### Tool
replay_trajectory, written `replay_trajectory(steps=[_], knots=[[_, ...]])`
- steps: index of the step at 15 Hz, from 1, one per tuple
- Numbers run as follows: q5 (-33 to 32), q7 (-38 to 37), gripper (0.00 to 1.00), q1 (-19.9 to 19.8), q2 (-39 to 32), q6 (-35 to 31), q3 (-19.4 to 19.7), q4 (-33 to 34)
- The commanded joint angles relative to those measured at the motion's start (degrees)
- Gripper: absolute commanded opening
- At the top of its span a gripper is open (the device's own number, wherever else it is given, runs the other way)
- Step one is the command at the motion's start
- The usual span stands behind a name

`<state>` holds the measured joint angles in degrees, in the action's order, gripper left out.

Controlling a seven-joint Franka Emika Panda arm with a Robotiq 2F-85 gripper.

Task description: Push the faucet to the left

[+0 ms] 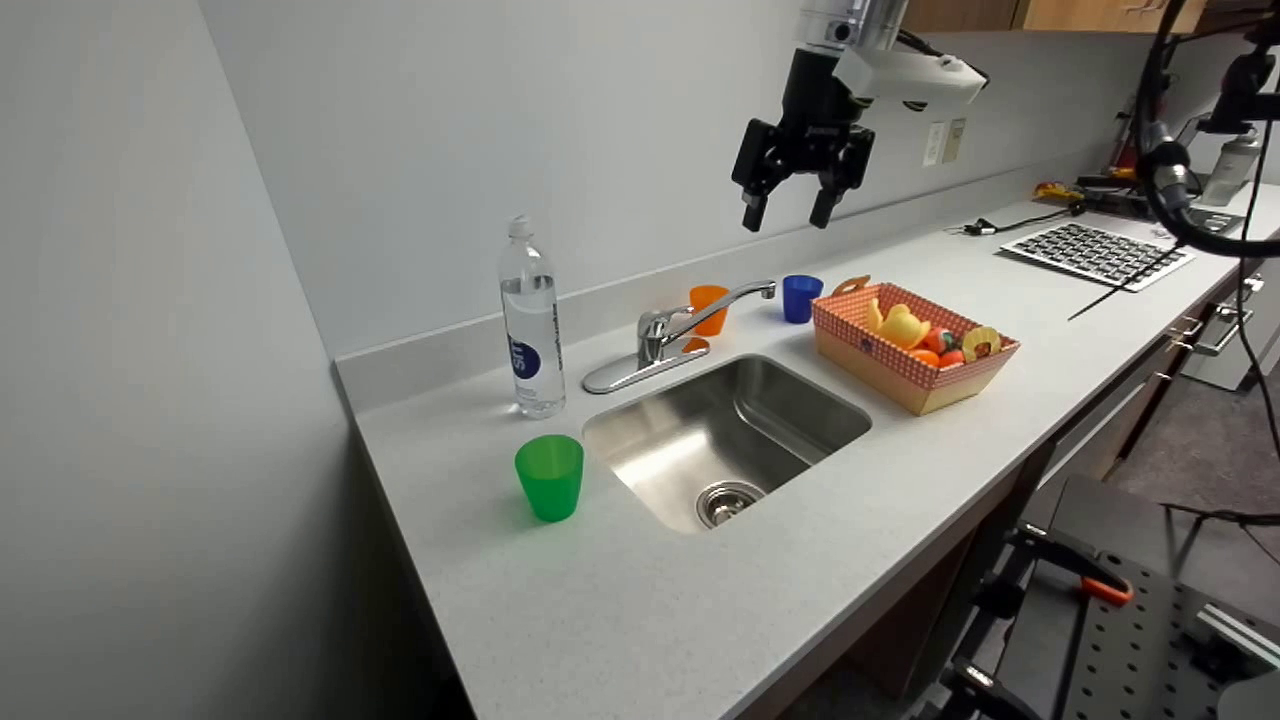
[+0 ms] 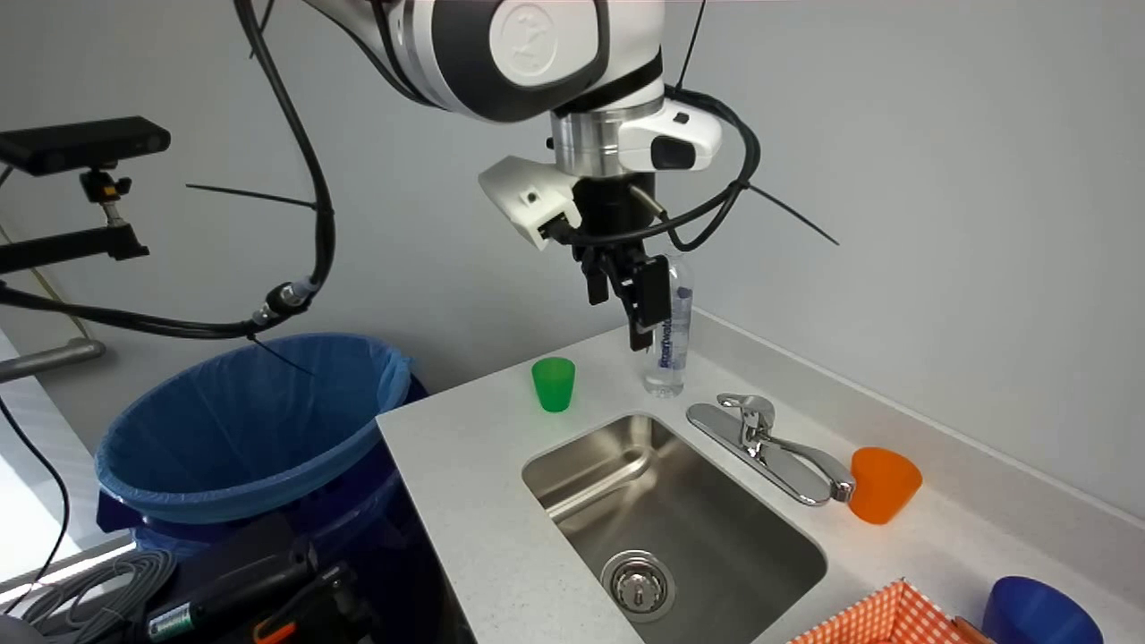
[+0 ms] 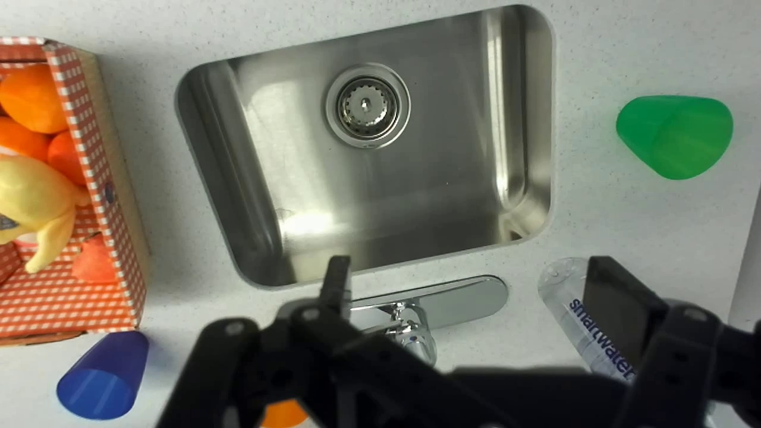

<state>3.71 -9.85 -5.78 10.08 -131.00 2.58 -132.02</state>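
Fingers point(image 1: 754, 212): spread wide, tips down, holding nothing; the broad gap shows in the wrist view as well.
Gripper point(image 1: 789, 215): black, up in the air over the counter point(image 1: 620, 600), well apart from the faucet point(image 1: 652, 345).
Wrist view overlap: one finger screens part of the faucet, the other part of the bottle point(image 1: 533, 290).
Arm point(image 2: 537, 54): white and black, reaching in from the top in both exterior views; black cables point(image 2: 753, 143) looped at the wrist.
Faucet: chrome, on a long base plate point(image 1: 615, 377) between sink point(image 1: 680, 455) and backsplash point(image 1: 430, 362); spout point(image 1: 726, 299) runs out along the base plate's line, pointing to the basket point(image 1: 870, 375) side, its tip near the orange cup point(image 2: 886, 487).
Sink: brushed steel, drain strainer point(image 3: 367, 106) in its floor.
Bottle: clear plastic, upright, near the end of the base plate away from the spout tip; lettering reads "smartwater" in the wrist view.
Green cup point(image 1: 550, 478): on the counter near the sink, on the bottle side.
Orange cup: beside the spout, close to the backsplash.
Blue cup point(image 1: 801, 300): just beside the basket; touching or not, cannot tell.
Basket: red-checked, with a yellow piece point(image 1: 902, 328) and orange pieces point(image 3: 35, 98) inside.
Board point(image 1: 1100, 255): black-and-white checkered, farther down the counter.
Bin point(image 2: 215, 508): blue-lined, beside the counter's corner, in an exterior view.
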Motion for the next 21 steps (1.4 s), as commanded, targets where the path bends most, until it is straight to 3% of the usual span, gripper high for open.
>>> replay_trajectory(steps=[1,7,15,18,19,21], knots=[[0.02,3.57,1.00,-0.35,-5.29,-0.80,1.92,5.06],[1.96,9.76,1.00,-1.95,-17.85,0.22,5.60,20.05],[1.78,8.70,1.00,-4.94,-35.75,2.11,5.79,42.67],[1.76,7.53,1.00,-5.33,-39.19,2.20,5.62,46.98],[0.87,8.18,1.00,-4.88,-35.79,0.23,5.70,41.40],[0.82,8.06,1.00,-5.03,-37.68,0.27,5.64,43.71]])
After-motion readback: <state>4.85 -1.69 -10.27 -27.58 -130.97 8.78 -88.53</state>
